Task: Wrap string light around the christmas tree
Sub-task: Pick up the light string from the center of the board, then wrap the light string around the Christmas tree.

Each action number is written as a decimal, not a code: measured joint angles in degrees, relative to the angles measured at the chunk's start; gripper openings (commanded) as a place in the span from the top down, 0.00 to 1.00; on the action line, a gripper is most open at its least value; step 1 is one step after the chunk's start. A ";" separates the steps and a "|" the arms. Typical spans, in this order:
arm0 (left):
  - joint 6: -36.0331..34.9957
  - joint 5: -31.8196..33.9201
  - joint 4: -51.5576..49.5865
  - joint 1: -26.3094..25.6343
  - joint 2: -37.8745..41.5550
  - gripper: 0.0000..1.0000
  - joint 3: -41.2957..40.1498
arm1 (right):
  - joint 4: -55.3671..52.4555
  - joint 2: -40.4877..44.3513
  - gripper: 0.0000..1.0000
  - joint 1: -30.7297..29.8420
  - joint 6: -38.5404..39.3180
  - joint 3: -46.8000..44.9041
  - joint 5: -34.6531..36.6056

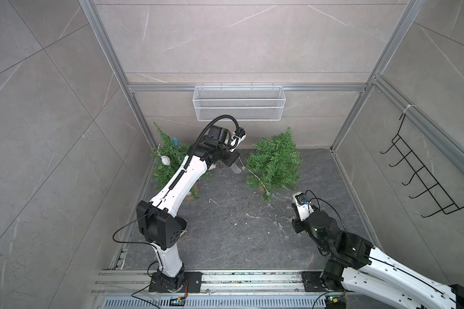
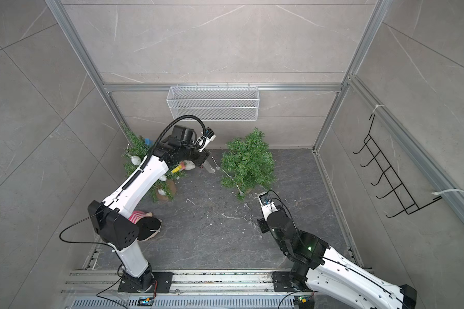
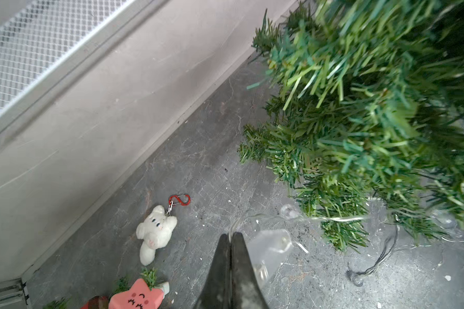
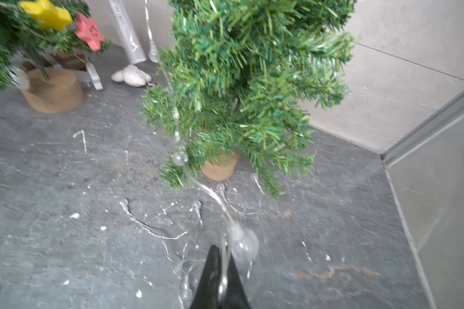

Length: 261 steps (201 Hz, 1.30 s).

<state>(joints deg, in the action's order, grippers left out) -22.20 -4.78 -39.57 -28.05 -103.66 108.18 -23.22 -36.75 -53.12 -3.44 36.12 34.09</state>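
Note:
A small bare green christmas tree (image 1: 273, 163) (image 2: 248, 163) stands on a cork base (image 4: 220, 166) near the back wall. The string light (image 1: 255, 175), a thin clear wire with round bulbs, runs across the tree's lower front branches (image 3: 330, 218). My left gripper (image 3: 231, 236) (image 1: 236, 168) is just left of the tree, shut on the wire near its clear end piece (image 3: 268, 248). In front of the tree my right gripper (image 4: 223, 254) is shut on the wire (image 4: 212, 195) beside a bulb (image 4: 244, 243). Loose loops of the string lie on the floor (image 1: 265, 218).
A second, decorated tree (image 1: 169, 160) stands at the back left under my left arm. A white plush toy (image 3: 156, 232) lies by it and a pink star (image 3: 137, 297) hangs on its branches. A doll (image 2: 145, 224) lies near the left arm's elbow. A wire basket (image 1: 239, 103) hangs on the back wall and a black rack (image 1: 426, 174) on the right wall.

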 measured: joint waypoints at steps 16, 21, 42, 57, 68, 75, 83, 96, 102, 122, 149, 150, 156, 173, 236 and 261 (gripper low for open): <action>-0.57 -0.15 1.05 0.24 -1.40 1.00 -0.04 | -1.53 0.44 1.00 0.02 0.02 0.57 1.16; -0.63 -0.17 1.40 0.33 -1.73 1.00 -0.04 | -1.92 0.50 1.00 0.04 0.04 0.72 1.55; -1.09 -0.15 2.82 0.74 -3.04 1.00 -0.04 | -2.75 0.50 1.00 0.11 0.04 1.16 3.17; -1.22 -0.15 4.39 1.07 -4.07 1.00 -0.04 | -2.82 0.35 1.00 0.50 0.02 1.31 4.13; -1.22 -0.17 5.68 1.33 -4.96 1.00 -0.04 | -2.84 0.00 1.00 1.09 0.02 1.60 4.63; -1.20 -0.26 6.34 1.44 -5.46 1.00 -0.04 | -2.93 -0.39 1.00 1.55 0.02 1.81 4.83; -1.18 -0.46 6.93 1.49 -6.01 1.00 -0.02 | -3.13 -0.98 1.00 2.34 -0.02 2.25 5.05; -1.16 -1.20 7.48 1.49 -6.49 1.00 -0.02 | -3.30 -1.99 1.00 4.00 -0.24 3.15 5.25; -1.14 -1.46 7.58 1.55 -6.56 1.00 -0.02 | -3.30 -2.40 1.00 4.79 -0.35 3.52 5.20; -0.52 -1.90 10.32 1.73 -5.84 1.00 -1.97 | -3.28 -3.08 1.00 6.49 -0.76 4.17 4.83; 0.39 -1.79 12.76 1.86 -1.75 1.00 -10.69 | -2.67 -3.96 1.00 6.75 -0.61 5.25 1.86; 0.44 -1.79 12.74 1.86 -1.62 1.00 -10.86 | -2.67 -4.00 1.00 6.75 -0.57 5.27 1.75; 0.72 -1.73 12.76 1.92 -0.76 1.00 -12.22 | -2.43 -4.33 1.00 6.78 -0.17 5.51 0.94; 1.53 -1.40 13.60 2.10 2.36 1.00 -15.39 | -2.14 -5.62 1.00 6.78 0.94 6.38 -0.79; 5.75 -0.76 21.92 3.10 12.87 1.00 -25.97 | -0.55 -7.39 1.00 6.78 2.16 7.13 -4.85; 6.97 -1.27 22.49 3.63 11.56 1.00 -27.21 | -0.57 -7.39 1.00 6.78 2.16 7.13 -4.90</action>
<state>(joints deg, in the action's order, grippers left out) -15.22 -6.04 -17.08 -24.43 -92.09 80.97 -23.79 -44.14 -46.35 -1.28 43.24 29.19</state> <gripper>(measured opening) 0.055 0.050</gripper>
